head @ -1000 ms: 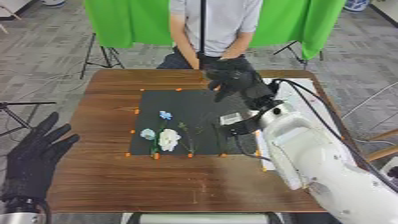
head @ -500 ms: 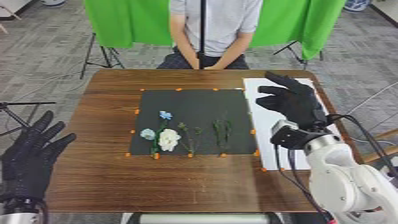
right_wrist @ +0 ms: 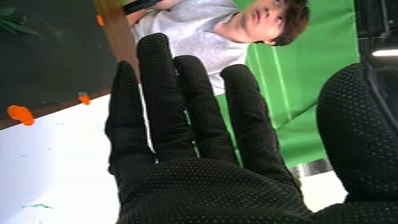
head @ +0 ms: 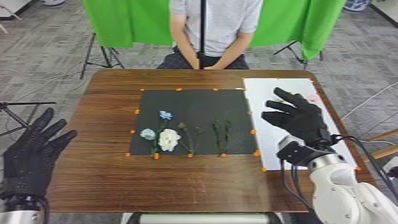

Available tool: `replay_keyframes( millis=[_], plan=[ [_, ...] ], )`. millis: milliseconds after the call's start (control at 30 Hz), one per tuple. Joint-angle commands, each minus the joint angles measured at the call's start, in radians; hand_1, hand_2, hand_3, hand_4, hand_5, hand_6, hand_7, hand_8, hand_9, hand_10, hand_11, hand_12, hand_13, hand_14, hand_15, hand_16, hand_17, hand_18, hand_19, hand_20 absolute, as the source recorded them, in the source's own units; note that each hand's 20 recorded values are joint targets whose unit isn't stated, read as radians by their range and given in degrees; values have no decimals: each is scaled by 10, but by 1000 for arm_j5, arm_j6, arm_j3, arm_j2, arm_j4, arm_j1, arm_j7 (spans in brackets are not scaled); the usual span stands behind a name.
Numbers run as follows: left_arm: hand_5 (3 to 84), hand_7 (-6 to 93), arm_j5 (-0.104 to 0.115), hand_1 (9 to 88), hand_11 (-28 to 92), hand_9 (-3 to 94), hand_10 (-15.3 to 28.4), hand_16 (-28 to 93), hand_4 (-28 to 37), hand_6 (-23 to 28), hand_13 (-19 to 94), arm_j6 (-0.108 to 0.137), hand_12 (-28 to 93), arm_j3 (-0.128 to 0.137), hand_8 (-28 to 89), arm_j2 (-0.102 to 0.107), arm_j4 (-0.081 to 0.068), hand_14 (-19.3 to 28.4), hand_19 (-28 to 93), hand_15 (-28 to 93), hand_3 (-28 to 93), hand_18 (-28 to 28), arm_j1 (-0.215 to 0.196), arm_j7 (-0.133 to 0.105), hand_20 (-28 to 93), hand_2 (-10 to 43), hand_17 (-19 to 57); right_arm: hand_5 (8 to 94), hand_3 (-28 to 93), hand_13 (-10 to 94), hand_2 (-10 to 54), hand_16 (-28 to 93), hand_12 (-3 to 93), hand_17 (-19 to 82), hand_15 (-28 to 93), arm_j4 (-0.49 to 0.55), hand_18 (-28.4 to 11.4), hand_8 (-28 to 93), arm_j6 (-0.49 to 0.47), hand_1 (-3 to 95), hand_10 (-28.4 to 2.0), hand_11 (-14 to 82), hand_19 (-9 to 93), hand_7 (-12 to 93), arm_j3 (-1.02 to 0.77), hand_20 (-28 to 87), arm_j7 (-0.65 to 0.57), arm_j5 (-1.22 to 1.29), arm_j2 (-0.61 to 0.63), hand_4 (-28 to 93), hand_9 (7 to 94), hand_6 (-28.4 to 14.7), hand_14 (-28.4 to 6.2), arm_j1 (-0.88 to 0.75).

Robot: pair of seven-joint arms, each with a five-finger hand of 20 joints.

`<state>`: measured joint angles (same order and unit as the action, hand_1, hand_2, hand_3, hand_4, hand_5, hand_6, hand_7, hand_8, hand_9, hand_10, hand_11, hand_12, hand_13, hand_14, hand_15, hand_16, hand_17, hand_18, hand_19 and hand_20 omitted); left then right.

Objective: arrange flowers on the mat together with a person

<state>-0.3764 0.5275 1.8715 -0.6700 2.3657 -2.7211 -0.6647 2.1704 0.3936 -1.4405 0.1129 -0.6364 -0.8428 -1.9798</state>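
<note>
Worktop [head: 98, 185] — brown wood, visible grain, straight edges. One mat [head: 195, 105], dark, roughly square, laid flat around the middle. One white sheet [head: 271, 135], oblong, flat, just beside the mat on the right, extending nearer the front edge than the mat does. Small orange markers [head: 155, 156] — several, spaced along the mat's borders, another at the sheet's near left corner.

And I look through both my views right now: no text, label, brand, number or sign that I can read, folks!
</note>
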Motion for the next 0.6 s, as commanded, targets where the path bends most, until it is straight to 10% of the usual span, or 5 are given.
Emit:
replay_keyframes(
  millis=[33, 600],
  plan=[
    [303, 92, 16, 165, 152, 277, 137, -45, -283, 38, 195, 10, 136, -11, -79, 15, -6, 214, 353, 459, 751, 169, -7, -15, 186, 76, -108, 452, 762, 431, 51, 104, 159, 121, 464, 2, -234, -118, -7, 215, -191, 158, 565, 148, -7, 143, 23, 7, 4, -249, 480, -19, -192, -8],
    [302, 93, -42, 161, 156, 277, 138, -47, -283, 39, 199, -15, 130, -21, -81, -46, -8, 212, 351, 439, 746, 170, 30, 54, 175, 76, -104, 452, 765, 431, 51, 108, 159, 118, 465, 2, -237, -117, -22, 212, -190, 155, 554, 146, -4, 158, -3, -9, 1, -249, 482, -17, -193, 2]
  ],
)
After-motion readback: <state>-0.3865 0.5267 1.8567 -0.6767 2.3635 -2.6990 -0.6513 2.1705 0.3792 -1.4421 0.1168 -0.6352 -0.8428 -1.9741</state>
